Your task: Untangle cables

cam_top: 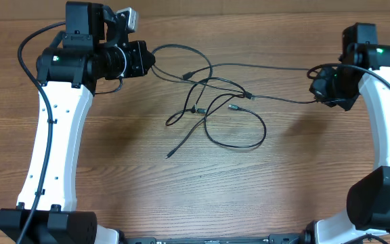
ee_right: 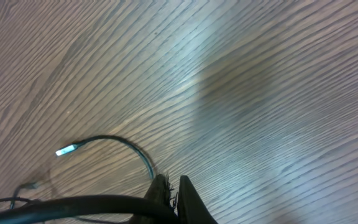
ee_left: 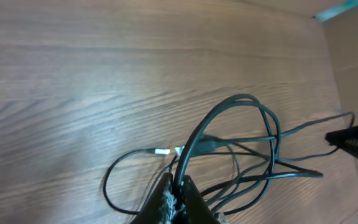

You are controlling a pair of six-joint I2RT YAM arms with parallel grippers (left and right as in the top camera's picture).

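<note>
Closest to the left wrist lens, the left gripper (ee_left: 178, 184) is clenched on one strand of the cables (ee_left: 199, 134), its two dark fingers (ee_left: 166, 202) pressed together around the cord where it enters at the bottom edge. From that pinch the strand rises in a tall arch and drops back among the other cords. A silver-tipped plug (ee_left: 162, 152) lies flat on the wood just left of the arch.

From overhead, the left gripper (cam_top: 147, 59) sits at the upper left of the table (cam_top: 283, 196), and the strand it holds curves rightward into the tangle. The cables (cam_top: 205, 83) lie in the middle of the table, slightly toward the far side. Several crossings crowd together there, with one wide loop (cam_top: 239, 147) lying open toward the near side and one loose end (cam_top: 170, 156) trailing down to the left.

Two strands stretch from the tangle to the right gripper (cam_top: 315, 85). In the right wrist view, the right gripper (ee_right: 170, 185) has its fingers closed tight on a thick-looking strand (ee_right: 92, 203) coming in from the left. A second cord with a bright tip (ee_right: 65, 150) curls on the wood beside it.
</note>
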